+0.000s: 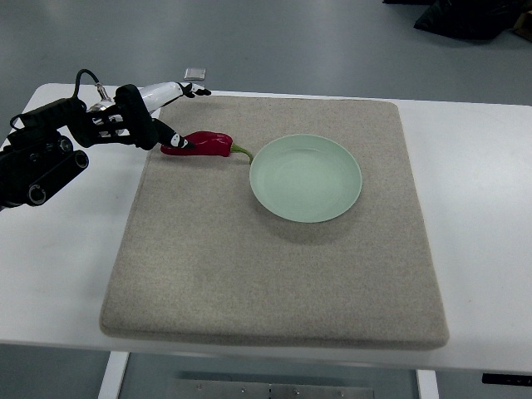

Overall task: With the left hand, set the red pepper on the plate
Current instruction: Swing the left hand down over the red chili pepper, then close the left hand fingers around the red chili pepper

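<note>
While the left hand (158, 116) seemingly grips the red pepper (199, 144), the plate (306, 178) sits beside

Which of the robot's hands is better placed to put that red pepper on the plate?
The left. The left hand already sits at the red pepper's end on the mat, just left of the green plate. No right arm shows at all.

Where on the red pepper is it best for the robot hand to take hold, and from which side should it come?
Grip the red pepper around its thick red body, probably coming from the left end, where the left robot hand already is. It lies flat on the mat, its thin green stem pointing right at the plate; the stem seems too slender to hold.
</note>
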Robot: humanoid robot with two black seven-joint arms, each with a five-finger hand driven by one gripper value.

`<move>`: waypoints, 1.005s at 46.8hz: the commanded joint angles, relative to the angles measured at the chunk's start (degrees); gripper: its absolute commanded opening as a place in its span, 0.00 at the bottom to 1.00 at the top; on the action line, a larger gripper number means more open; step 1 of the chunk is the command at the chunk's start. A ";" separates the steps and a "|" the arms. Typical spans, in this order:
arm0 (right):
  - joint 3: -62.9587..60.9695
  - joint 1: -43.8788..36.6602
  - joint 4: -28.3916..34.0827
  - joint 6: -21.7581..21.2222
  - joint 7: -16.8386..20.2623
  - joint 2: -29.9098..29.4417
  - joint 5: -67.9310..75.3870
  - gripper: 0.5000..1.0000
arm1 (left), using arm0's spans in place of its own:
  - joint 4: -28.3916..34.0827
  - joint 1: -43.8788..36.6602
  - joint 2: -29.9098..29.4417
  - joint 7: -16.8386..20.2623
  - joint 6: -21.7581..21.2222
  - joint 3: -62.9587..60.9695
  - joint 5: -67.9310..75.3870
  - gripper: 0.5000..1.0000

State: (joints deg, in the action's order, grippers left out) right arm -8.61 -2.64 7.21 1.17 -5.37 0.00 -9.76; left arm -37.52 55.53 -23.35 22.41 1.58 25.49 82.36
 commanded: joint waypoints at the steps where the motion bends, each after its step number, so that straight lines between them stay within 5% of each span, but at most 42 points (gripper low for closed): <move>1: 0.00 0.00 0.00 -0.03 -0.08 0.00 0.00 0.86 | 0.08 -0.07 0.14 0.00 0.00 -1.05 -0.09 0.75; 24: 0.00 0.00 0.00 -0.02 0.01 0.00 0.00 0.86 | 2.28 -0.07 3.83 0.00 -4.66 -6.06 -0.71 0.72; 47: 0.00 0.00 0.00 -0.03 0.01 0.00 0.00 0.86 | 2.81 0.28 4.98 -0.09 -4.66 -6.06 -0.80 0.55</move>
State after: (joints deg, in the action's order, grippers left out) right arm -8.61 -2.63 7.21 1.15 -5.37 0.00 -9.76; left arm -34.72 55.73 -18.38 22.39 -3.08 19.42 81.56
